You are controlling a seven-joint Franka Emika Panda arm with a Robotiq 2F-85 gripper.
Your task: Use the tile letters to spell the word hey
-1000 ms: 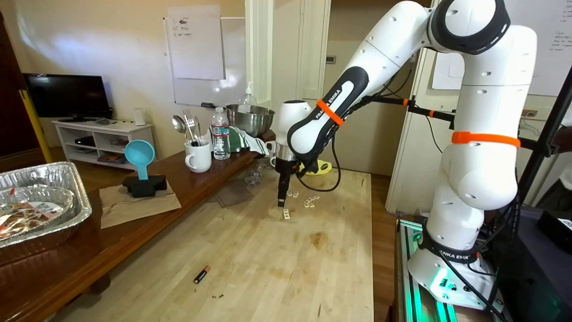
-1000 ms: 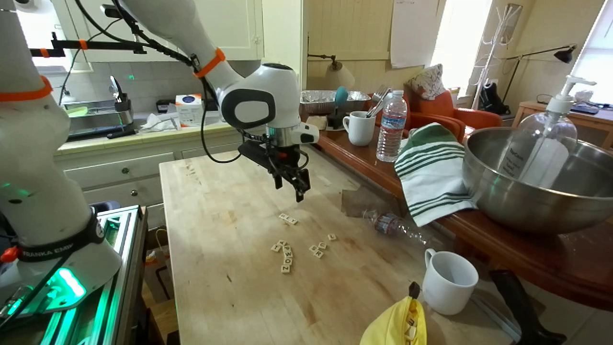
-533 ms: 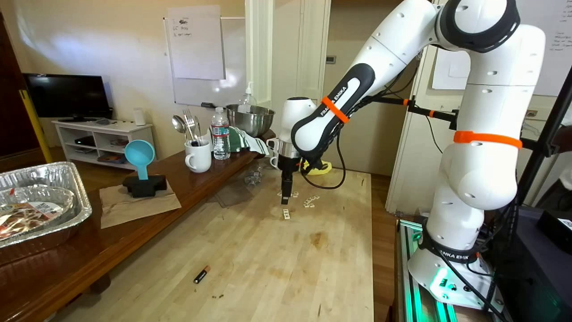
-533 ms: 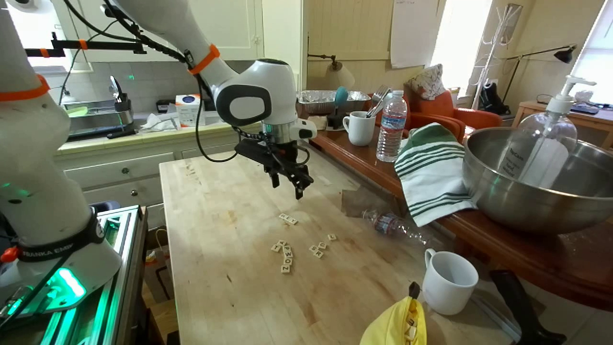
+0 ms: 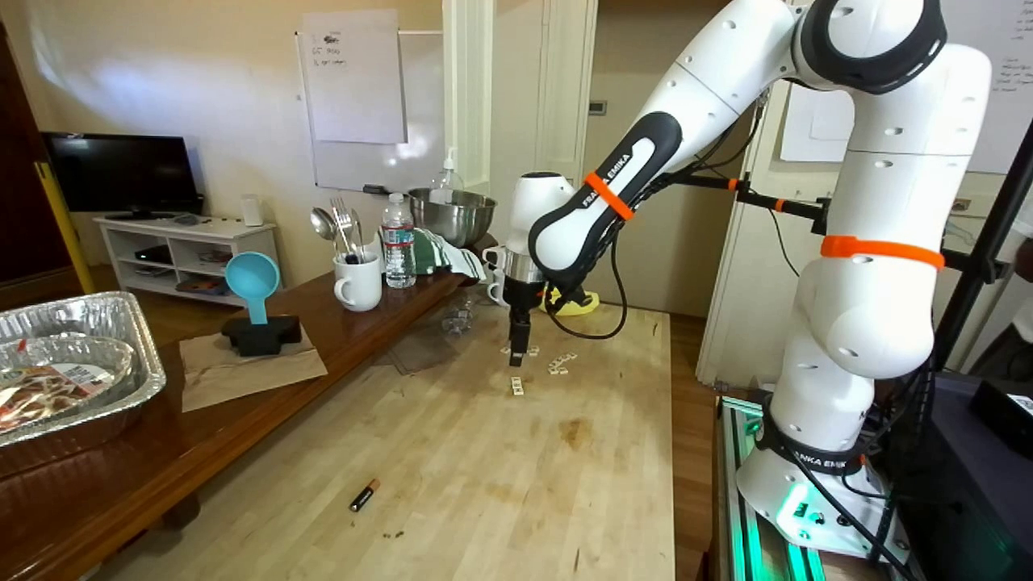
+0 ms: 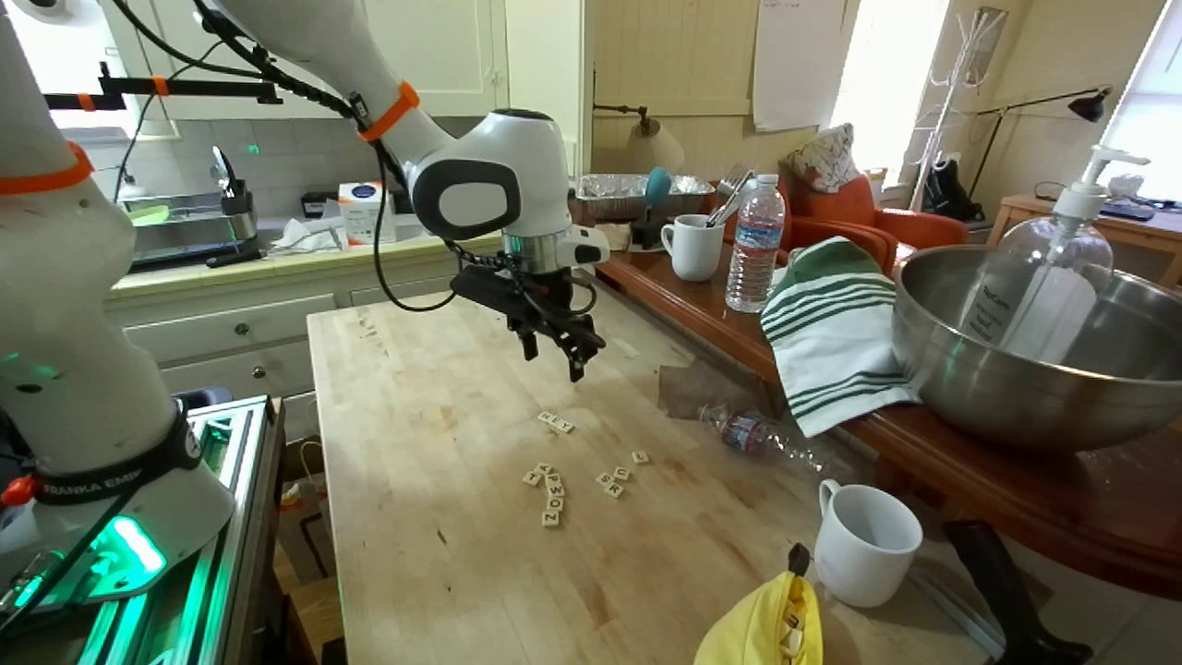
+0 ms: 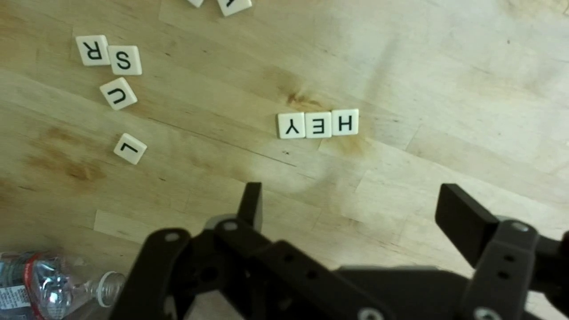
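Observation:
Three whitish letter tiles lie in one row on the wooden table: H (image 7: 345,122), E (image 7: 318,125) and Y (image 7: 291,126). They read HEY, upside down in the wrist view, with edges touching or nearly so. The row also shows in both exterior views (image 5: 517,386) (image 6: 555,422). My gripper (image 7: 350,195) is open, with nothing between its fingers. It hangs above the table near the row, as both exterior views show (image 5: 517,360) (image 6: 554,364). Loose tiles R (image 7: 92,50), S (image 7: 125,60), U (image 7: 118,93) and L (image 7: 130,149) lie apart from the row.
Several more tiles, including N (image 6: 551,519), form a group nearer the robot base. A lying plastic bottle (image 6: 753,432), a white mug (image 6: 868,545) and a yellow pouch (image 6: 766,623) are on the table. A battery (image 5: 364,495) lies farther off. A raised brown counter (image 5: 323,355) runs alongside.
My open gripper has risen slightly and shifted a little toward the robot base, mostly in the first half second. The tiles have not moved.

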